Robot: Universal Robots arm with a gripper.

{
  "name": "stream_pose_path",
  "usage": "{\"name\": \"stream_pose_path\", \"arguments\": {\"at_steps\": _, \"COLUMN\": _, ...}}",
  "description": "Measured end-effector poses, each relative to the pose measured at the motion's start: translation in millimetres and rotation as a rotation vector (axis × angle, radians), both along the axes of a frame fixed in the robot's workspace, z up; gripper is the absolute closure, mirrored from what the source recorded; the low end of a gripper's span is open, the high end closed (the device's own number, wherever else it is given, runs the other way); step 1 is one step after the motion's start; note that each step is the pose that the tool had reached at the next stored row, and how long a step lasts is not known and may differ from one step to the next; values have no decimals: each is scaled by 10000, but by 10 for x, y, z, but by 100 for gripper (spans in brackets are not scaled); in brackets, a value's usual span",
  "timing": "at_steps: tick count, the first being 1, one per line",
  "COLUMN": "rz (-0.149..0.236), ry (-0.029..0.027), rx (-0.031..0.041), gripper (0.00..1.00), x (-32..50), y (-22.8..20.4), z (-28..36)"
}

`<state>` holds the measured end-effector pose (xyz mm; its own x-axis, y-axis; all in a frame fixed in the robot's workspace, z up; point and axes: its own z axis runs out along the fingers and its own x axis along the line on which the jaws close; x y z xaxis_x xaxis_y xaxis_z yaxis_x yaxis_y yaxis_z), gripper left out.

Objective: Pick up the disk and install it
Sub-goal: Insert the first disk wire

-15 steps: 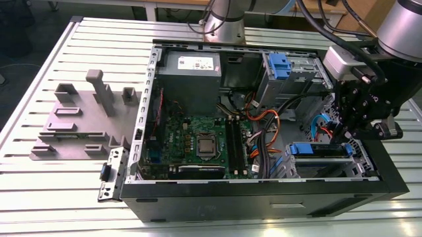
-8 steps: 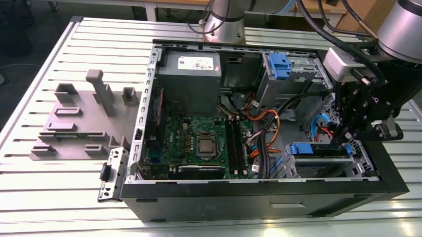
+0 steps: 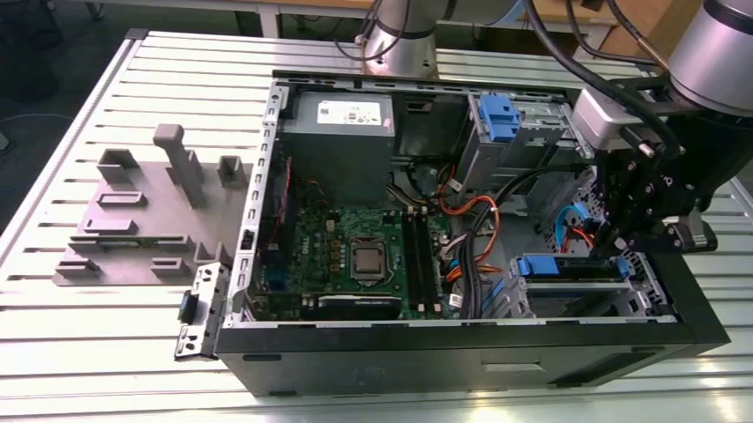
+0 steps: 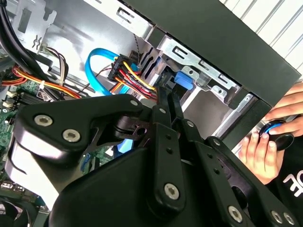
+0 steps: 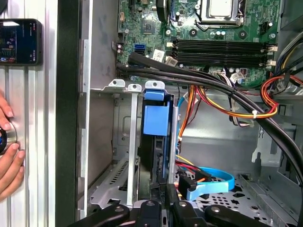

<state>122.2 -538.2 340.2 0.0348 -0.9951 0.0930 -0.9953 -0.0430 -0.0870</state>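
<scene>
In the first wrist view the dark hard drive in its bright blue plastic carrier (image 5: pixel 153 120) stands edge-on inside the grey metal drive cage (image 5: pixel 124 142), its label face hidden. The black gripper (image 5: pixel 163 201) below it is cut off by the edge, fingertips buried behind the drive's end. A person's hand (image 5: pixel 8 156) beside the black computer case is cropped.

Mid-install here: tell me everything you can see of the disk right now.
The disk stands on edge in a slot of the grey metal drive cage, inside the open computer case. Its bright blue plastic carrier, with a blocky tab, faces outward; the dark drive body runs down behind it. In the exterior view its blue edge lies level with the cage top. The gripper is at its near end; contact is unclear.
</scene>
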Motion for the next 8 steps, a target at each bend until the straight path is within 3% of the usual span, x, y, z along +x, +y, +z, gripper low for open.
{"name": "stream_pose_path", "arguments": {"at_steps": 4, "rz": 0, "ry": -145, "rx": 10, "gripper": 84, "x": -30, "y": -7, "z": -5}}
{"name": "stream_pose_path", "arguments": {"at_steps": 8, "rz": -79, "ry": -193, "rx": 27, "gripper": 84, "x": -35, "y": -15, "z": -22}}
